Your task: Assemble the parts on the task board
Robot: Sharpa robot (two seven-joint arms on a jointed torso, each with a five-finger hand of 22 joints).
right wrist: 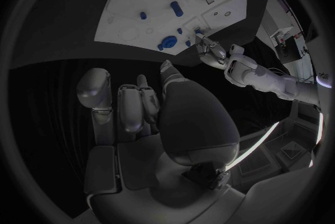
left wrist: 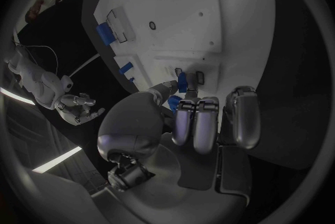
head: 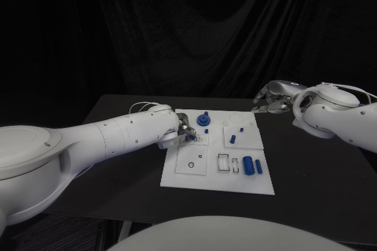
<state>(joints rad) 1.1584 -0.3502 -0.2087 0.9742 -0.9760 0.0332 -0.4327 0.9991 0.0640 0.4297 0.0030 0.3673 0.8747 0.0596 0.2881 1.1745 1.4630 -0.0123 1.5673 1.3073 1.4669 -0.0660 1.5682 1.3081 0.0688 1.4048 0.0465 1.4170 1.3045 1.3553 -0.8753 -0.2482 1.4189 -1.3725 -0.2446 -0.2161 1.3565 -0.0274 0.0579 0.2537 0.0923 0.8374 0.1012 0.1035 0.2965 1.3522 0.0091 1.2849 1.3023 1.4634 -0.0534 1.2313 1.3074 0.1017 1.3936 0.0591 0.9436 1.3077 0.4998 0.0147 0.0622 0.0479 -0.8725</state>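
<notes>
The white task board (head: 224, 177) lies in the middle of the black table. My left hand (head: 185, 130) is at the board's left edge and pinches a small blue part (left wrist: 183, 83) between thumb and finger, just above the board (left wrist: 209, 12). A round blue part (head: 204, 119) stands at the far side, with small blue pegs (head: 232, 138) near the middle. Two blue cylinders (head: 253, 165) lie side by side at the near right. My right hand (head: 271, 104) hovers off the board's far right corner, fingers apart and holding nothing; it appears as (left wrist: 78, 106) in the left wrist view.
Rectangular slots (head: 229, 163) and a round hole (head: 191, 165) mark the board's near half. Bare black table (head: 314, 175) stretches to the right of the board and to its left (head: 117, 175). A dark curtain hangs behind.
</notes>
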